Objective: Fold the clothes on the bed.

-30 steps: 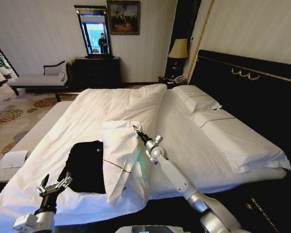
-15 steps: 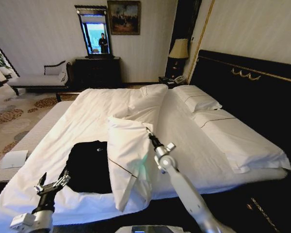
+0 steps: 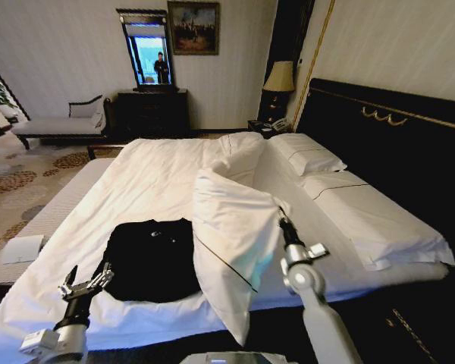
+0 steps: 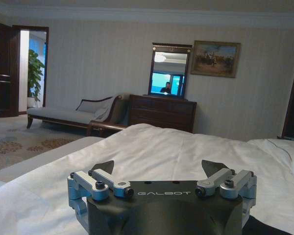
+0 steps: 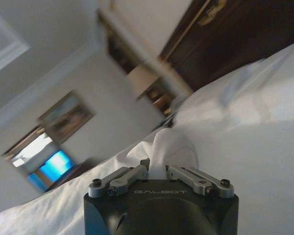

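Head view: folding not started. Black T-shirt [image 3: 152, 260] lying flat on near part of bed [image 3: 98, 193], just left of lifted duvet flap [image 3: 235, 243]. Right gripper [image 3: 282, 218] clamped on duvet corner, holding it up off the shirt; pinch confirmed in right wrist view [image 5: 158, 172]. Left gripper [image 3: 85, 282] spread wide, empty, hovering near shirt's front-left edge. Still to do: every fold. Likely obstruction: raised flap beside shirt.
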You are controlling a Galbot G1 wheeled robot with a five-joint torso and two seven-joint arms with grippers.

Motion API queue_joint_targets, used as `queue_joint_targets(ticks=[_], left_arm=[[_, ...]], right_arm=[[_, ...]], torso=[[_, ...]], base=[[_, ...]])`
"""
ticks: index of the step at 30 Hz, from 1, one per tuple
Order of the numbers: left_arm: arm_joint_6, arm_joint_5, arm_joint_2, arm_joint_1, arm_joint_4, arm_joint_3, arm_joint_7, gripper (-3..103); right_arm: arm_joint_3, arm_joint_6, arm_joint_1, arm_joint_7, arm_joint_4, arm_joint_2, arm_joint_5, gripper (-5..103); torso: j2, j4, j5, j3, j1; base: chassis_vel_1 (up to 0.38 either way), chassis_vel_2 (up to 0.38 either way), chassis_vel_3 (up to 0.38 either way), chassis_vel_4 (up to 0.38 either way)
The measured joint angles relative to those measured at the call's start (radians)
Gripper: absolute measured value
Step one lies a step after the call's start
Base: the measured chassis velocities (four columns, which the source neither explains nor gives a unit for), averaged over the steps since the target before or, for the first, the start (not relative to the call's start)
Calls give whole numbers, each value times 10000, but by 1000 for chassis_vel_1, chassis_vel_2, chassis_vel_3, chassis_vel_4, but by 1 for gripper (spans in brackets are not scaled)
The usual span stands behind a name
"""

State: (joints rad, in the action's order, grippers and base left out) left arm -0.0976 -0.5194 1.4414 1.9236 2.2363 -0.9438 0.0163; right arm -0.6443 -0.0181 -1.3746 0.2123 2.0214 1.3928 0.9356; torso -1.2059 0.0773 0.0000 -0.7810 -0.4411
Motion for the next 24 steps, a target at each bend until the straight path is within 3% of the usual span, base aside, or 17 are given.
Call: queue_joint_targets(ticks=[5, 7, 11, 13, 17, 24], left_arm=[[-17, 4, 10, -12, -72, 41, 1, 100], [-17, 5, 13, -16, -73, 52, 1, 100], [-16, 5, 19, -41, -71, 105, -10, 100], [-17, 1, 18, -47, -74, 105, -12, 100], [-27, -29, 16, -58, -109, 114, -28, 100], [-64, -57, -29, -142, -272, 155, -43, 100]], right_arm=[[-1386, -164, -1321, 1264, 1278, 202, -195, 2], [-1557, -124, -1443, 1429, 1414, 214, -276, 2], [-2857, 314, -2631, 2923, 2498, 257, -498, 2], [-2999, 345, -2753, 3160, 2596, 272, -537, 2], [-3706, 910, -3272, 4616, 2831, 392, -1074, 2], [-4555, 1243, -3495, 5518, 2378, 334, -1153, 2]], torso=[[0, -3, 3, 0, 1], [0, -2, 2, 0, 1], [0, 1, 2, -1, 0], [0, -1, 2, -1, 1], [0, 0, 0, -1, 1], [0, -4, 2, -1, 1]], base=[[0, 0, 0, 0], [0, 0, 0, 0], [0, 0, 0, 0], [0, 0, 0, 0], [0, 0, 0, 0], [0, 0, 0, 0]])
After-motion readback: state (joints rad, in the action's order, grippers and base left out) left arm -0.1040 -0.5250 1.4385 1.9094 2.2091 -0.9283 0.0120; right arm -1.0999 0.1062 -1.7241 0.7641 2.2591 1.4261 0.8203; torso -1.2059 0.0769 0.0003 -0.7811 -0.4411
